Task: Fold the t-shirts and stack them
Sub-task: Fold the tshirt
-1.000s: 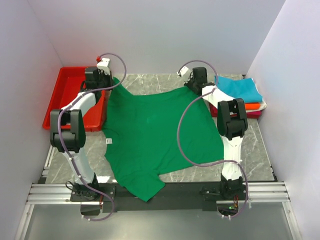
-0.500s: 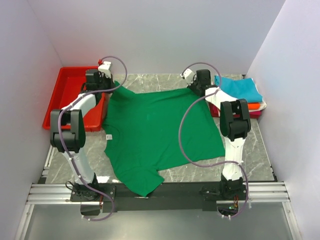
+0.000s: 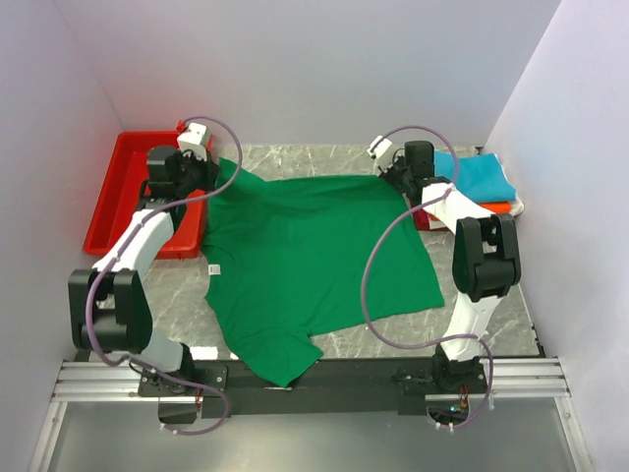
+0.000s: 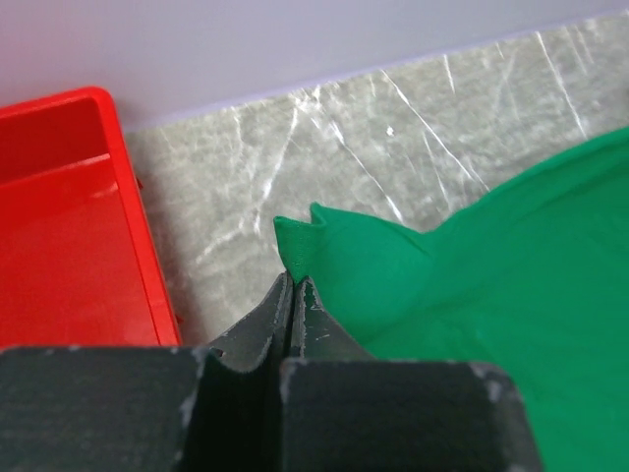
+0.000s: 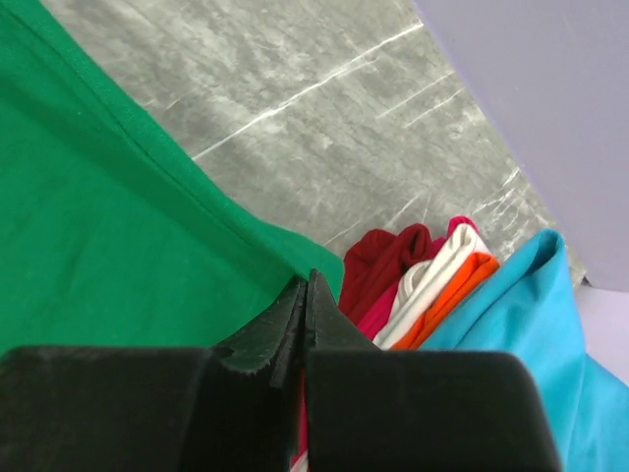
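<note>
Your left hand (image 4: 293,283) is pinched shut on one far corner of the green t-shirt (image 3: 305,256), just beside the red tray (image 3: 123,187). Your right hand (image 5: 306,287) is clamped on the other far corner, next to the folded stack (image 3: 482,187) of teal, orange, white and red shirts. The green t-shirt lies spread across the marble bench (image 3: 295,159), its near part apparently drooping over the front edge, though that is hard to judge from above.

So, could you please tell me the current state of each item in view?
green t-shirt: unfolded, spread flat, held at its two far corners.
left gripper: shut on the green t-shirt's far-left corner.
right gripper: shut on the green t-shirt's far-right corner.
folded stack: folded shirts, teal on top, at the far right.
red tray: upright, far left, beside the shirt.
</note>
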Motion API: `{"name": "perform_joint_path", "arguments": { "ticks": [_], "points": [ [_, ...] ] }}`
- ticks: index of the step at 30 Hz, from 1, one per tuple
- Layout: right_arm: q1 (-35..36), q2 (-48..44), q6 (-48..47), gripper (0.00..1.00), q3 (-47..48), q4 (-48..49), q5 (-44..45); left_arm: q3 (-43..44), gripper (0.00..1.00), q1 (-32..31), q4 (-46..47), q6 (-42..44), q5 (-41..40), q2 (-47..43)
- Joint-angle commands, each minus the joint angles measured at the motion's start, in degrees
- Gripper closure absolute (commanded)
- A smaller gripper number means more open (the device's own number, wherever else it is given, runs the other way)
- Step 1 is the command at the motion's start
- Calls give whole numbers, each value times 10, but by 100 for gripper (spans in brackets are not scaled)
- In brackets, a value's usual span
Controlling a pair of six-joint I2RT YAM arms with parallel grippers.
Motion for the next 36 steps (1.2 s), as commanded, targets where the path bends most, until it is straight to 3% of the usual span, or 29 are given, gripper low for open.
{"name": "perform_joint_path", "arguments": {
  "ticks": [1, 25, 36],
  "points": [
    [-8, -40, -10, 100, -25, 24, -19, -38, 99, 1, 1, -2, 24, -44],
    [-40, -28, -30, 100, -54, 15, -36, -90, 99, -42, -74, -1, 18, -95],
    [-39, -38, -41, 100, -73, 6, -46, -117, 99, -43, -98, 7, -63, -164]
  ]
}}
